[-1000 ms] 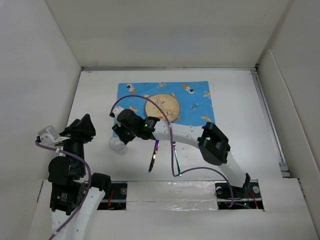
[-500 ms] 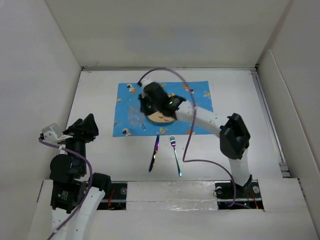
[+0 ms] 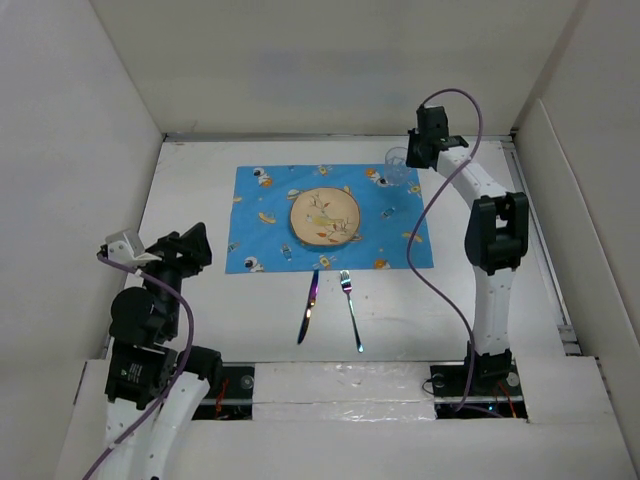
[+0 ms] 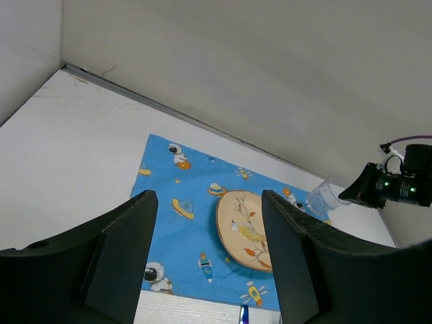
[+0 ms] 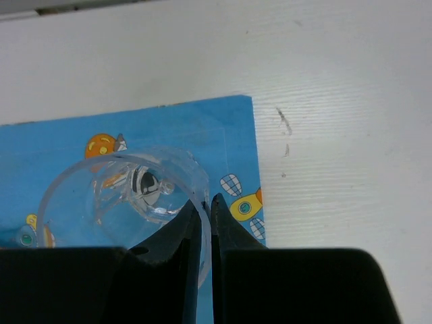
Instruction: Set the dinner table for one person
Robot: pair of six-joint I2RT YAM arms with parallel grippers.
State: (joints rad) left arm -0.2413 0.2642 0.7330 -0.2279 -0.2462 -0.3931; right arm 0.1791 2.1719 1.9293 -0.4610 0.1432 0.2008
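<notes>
Dinner table [image 3: 190,190]: cup-placing step. Right gripper [image 5: 206,206] pinches clear cup [image 5: 118,192] rim over placemat [image 3: 260,215] far-right corner. Next, probably: settle, let go, lift clear. Left gripper [image 4: 208,202] spread wide, empty.

Robot lab: white encl. walls [image 3: 330,60]

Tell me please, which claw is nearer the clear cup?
Right. The right claw grips the clear cup by its rim over the placemat; the left claw hangs open over the dinner table, far off at near left.
</notes>
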